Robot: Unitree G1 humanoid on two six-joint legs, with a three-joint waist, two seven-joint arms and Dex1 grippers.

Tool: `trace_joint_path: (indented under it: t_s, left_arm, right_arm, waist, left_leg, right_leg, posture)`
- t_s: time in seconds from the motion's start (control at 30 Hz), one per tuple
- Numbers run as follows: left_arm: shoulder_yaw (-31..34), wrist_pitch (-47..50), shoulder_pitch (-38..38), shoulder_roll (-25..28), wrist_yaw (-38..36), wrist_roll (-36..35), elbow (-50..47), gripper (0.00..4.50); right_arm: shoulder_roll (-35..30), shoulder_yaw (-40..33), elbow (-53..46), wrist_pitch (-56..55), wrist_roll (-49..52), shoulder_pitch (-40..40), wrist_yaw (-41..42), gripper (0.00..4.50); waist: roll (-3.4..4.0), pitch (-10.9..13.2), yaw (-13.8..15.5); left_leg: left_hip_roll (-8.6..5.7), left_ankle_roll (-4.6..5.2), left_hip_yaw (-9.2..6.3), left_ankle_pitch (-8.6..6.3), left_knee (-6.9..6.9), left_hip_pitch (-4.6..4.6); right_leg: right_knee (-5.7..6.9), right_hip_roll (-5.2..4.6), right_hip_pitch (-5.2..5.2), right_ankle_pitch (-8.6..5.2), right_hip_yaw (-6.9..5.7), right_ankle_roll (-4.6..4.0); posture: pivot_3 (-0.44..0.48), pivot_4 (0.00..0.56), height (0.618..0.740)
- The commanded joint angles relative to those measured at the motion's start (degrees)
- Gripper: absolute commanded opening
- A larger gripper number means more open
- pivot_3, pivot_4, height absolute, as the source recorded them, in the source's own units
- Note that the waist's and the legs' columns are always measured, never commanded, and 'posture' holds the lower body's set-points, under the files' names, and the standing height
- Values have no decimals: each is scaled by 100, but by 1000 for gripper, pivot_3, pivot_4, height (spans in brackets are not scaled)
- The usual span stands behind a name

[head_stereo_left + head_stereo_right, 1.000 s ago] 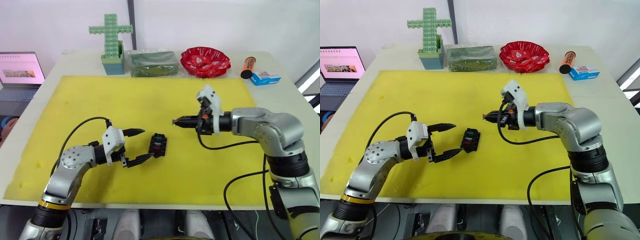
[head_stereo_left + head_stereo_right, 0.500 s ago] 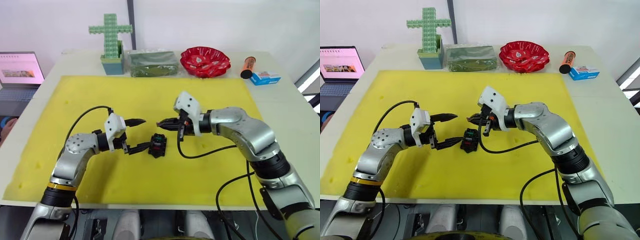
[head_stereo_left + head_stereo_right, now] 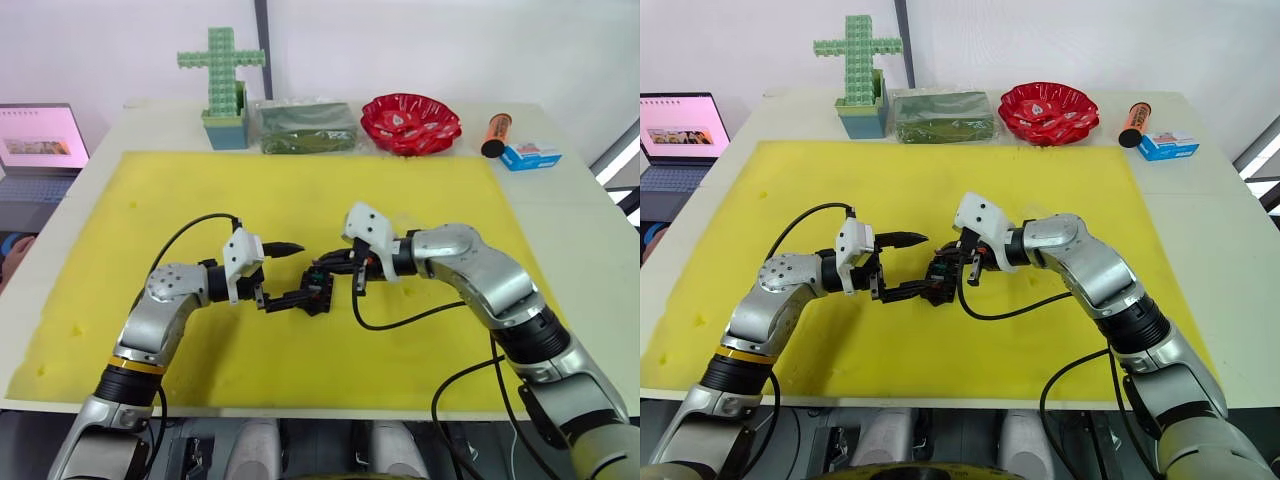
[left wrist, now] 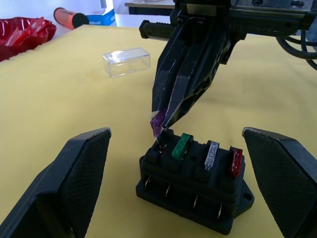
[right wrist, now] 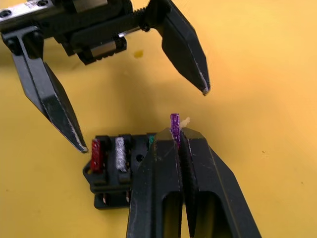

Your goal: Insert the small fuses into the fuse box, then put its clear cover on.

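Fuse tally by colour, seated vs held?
Green fuse: 1, seated in the fuse box
Grey fuse: 1, seated
Red fuse: 1, seated
Purple fuse: 1, held by the right gripper, above the end slot
Total: 4

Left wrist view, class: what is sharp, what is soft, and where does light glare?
In the left wrist view the fuse box and the purple fuse held in the right gripper are sharp; the clear cover behind is softer, its edges catching bright highlights; the red bowl and orange tube at the far edge look blurred.
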Motion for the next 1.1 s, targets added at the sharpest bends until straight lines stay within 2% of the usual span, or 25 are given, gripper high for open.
trace_joint_path:
  t_s: [0.03,1.1]
  left_arm:
    - [11,-17,-44,20,-9,14,-93,4500]
    - [-20,33,-28,19,104,66,-197,4500]
  right_arm:
    - [49,-88,-31,-156,-97,-30,55,8]
    - [161,-114,16,-153,-370,109,59,8]
  waist:
    - [0,0,1]
    - [0,0,4]
  left_leg:
    - [0,0,0,0,0,0]
    - [0,-1,0,1,3,1]
  right_leg:
    - [0,0,0,0,0,0]
    - [5,0,1,0,0,0]
  posture:
    - [0,150,740]
    - [0,150,740]
